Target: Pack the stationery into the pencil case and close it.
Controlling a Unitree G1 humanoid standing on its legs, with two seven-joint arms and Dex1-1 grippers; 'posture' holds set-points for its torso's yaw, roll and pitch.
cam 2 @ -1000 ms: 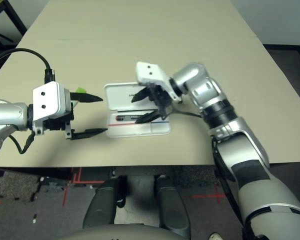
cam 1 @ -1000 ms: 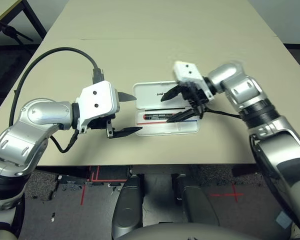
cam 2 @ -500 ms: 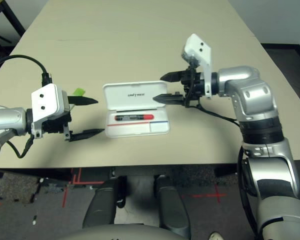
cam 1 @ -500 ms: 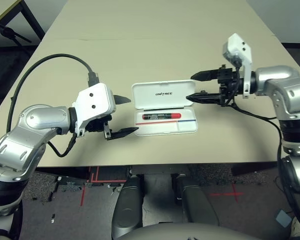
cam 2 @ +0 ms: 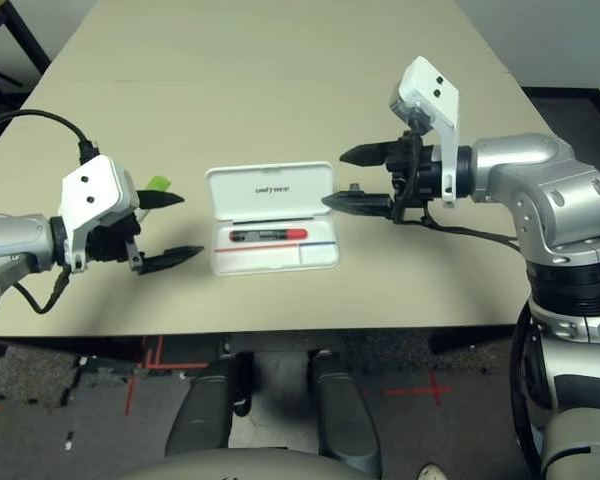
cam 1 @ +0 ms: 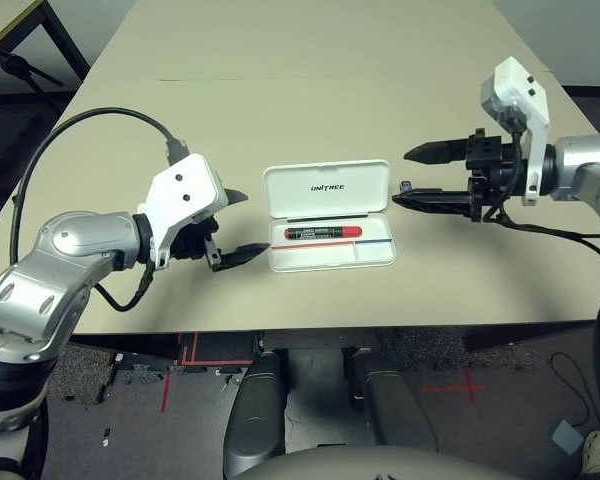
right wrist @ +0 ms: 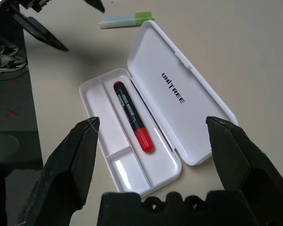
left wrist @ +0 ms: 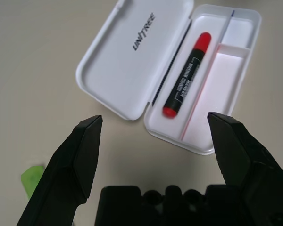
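Risk sits mainly with the highlighter (right wrist: 125, 19), which lies on the table (cam 1: 310, 90) beyond the left gripper (cam 1: 235, 226), well apart from the pencil case (cam 1: 329, 216) and partly hidden behind that gripper's body in the head views. Its lime cap peeks out beside the upper finger in the right eye view, so a reach from the present pose could nudge it and send it rolling away rather than closing on it. Left gripper hangs spread wide with nothing between its fingers; the right gripper (cam 1: 420, 177) hovers just past the case's right end, likewise wide apart and empty. The red marker (cam 1: 323, 232) already rests in the long compartment of the open case, next to the hinge line, with the lid lying flat behind it. A careless sweep by either arm could bump the light plastic case and slide it, or catch the lid. The tiny dark block lies just past the case's right end, so packing may end up incomplete if the lid is shut early
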